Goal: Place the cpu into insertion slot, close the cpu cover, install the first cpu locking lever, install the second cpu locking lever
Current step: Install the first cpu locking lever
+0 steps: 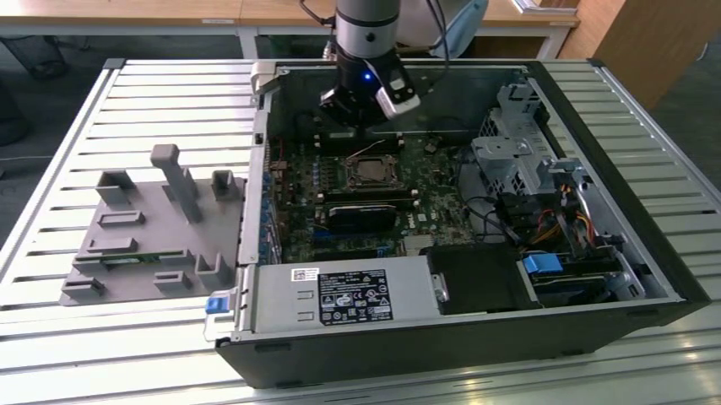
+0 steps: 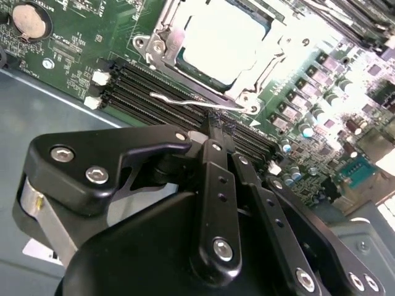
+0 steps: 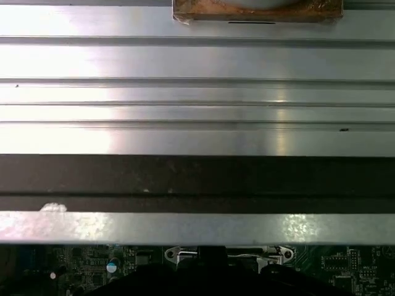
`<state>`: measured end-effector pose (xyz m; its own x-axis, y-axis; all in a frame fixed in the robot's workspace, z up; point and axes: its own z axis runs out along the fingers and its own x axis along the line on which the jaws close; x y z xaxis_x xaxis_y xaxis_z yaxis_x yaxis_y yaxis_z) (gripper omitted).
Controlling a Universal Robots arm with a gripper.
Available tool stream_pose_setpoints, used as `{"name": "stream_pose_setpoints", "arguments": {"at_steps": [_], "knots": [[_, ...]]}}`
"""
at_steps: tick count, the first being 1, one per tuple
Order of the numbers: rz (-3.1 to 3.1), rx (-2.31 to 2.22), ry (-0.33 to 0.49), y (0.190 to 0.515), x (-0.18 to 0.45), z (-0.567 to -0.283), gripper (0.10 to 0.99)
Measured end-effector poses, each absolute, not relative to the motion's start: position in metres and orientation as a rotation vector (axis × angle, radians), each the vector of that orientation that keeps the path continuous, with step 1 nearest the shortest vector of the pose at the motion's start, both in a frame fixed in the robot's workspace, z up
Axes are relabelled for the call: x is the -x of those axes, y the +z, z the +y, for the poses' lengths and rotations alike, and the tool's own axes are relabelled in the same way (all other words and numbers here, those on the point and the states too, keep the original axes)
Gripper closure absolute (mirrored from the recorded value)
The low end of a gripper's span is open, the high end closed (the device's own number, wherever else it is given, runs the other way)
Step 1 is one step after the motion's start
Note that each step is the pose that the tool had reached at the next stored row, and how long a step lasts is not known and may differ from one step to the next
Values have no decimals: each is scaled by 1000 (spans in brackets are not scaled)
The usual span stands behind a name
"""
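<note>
The cpu (image 2: 222, 40) lies flat in the insertion slot (image 1: 367, 174) on the green board, its pale metal face lit brightly. The cpu cover (image 2: 162, 38) is down around it as a silvery frame. A thin wire locking lever (image 2: 179, 100) runs across the edge of the socket, over the long black slots. My gripper (image 2: 213, 131) hangs just beside this wire with its black fingers (image 2: 213, 185) drawn together; they do not pinch the wire. In the exterior view the gripper (image 1: 358, 125) hovers inside the open case, just behind the socket.
Long black memory slots (image 2: 154, 92) lie between gripper and socket. A black card (image 1: 363, 215) sits in front of the socket, a power supply (image 1: 338, 295) nearer still, and a drive cage (image 1: 512, 160) at the exterior view's right. A grey fixture (image 1: 147, 228) stands on the slatted table.
</note>
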<state>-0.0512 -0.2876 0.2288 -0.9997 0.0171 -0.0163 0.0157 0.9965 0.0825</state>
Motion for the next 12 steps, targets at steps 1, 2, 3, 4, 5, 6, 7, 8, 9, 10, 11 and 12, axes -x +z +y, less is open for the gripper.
{"name": "stream_pose_setpoints", "arguments": {"at_steps": [1,2,3,4,5,6,7,8,9,10,11,12], "knots": [[3122,-26,129,228,50,-288,969],[3122,-26,129,228,49,-288,969],[3122,-26,129,227,48,-288,969],[3122,-26,128,227,47,-288,969],[3122,-26,128,226,46,-288,969],[3122,-26,129,226,44,-288,969],[3122,-26,129,225,43,-288,969],[3122,-26,129,225,42,-287,969],[3122,-26,129,225,40,-287,969],[3122,-26,129,224,39,-287,969],[3122,-26,129,224,38,-287,969],[3122,-26,129,223,37,-287,969]]}}
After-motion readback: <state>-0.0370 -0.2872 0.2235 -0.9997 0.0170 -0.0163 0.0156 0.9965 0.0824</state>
